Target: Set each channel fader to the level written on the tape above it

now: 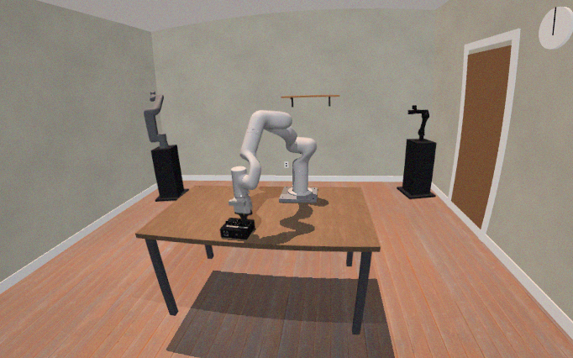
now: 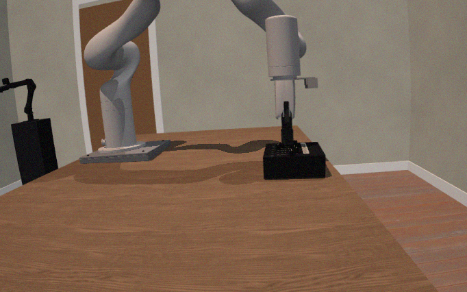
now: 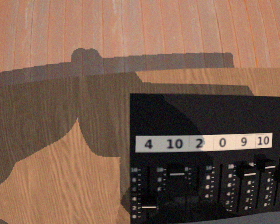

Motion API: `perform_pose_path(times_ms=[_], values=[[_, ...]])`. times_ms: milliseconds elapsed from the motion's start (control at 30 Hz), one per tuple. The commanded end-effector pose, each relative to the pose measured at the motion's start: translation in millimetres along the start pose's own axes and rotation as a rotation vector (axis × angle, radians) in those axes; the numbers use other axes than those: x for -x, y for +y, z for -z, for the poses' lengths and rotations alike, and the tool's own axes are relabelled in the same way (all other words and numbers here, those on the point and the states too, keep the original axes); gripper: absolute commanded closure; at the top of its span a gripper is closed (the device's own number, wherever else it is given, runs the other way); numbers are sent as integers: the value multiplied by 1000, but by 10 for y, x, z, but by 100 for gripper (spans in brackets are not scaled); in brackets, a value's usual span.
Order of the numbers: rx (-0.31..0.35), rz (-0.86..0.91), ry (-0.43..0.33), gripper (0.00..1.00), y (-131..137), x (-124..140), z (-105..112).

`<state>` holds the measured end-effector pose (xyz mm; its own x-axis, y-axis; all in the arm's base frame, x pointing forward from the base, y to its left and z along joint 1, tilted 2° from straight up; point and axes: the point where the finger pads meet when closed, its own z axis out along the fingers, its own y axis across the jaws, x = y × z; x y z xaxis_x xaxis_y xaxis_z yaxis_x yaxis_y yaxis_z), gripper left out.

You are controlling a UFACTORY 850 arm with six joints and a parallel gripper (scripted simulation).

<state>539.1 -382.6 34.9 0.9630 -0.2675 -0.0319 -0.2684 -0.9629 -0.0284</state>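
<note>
The black lighting desk sits on the wooden table near its front edge; it also shows in the exterior view and in the wrist view. A white tape strip on it reads 4, 10, 2, 0, 9, 10. Several fader caps sit in slots below the tape; one lies low at the left, another higher. My gripper is shut on a fader cap. It points straight down with its tips at the desk's top, on the fader side. In the wrist view the fingertips are hidden.
My arm's base plate stands at the table's back middle. Two black pedestals with small arms stand on the floor behind the table. The desk lies close to the table's edge.
</note>
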Motion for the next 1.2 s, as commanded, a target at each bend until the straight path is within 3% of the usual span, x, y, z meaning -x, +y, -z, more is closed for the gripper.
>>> perform_pose_path(times_ms=[0,1167], values=[[2,0,5,100,4,-18,14],[2,0,5,100,4,42,38]])
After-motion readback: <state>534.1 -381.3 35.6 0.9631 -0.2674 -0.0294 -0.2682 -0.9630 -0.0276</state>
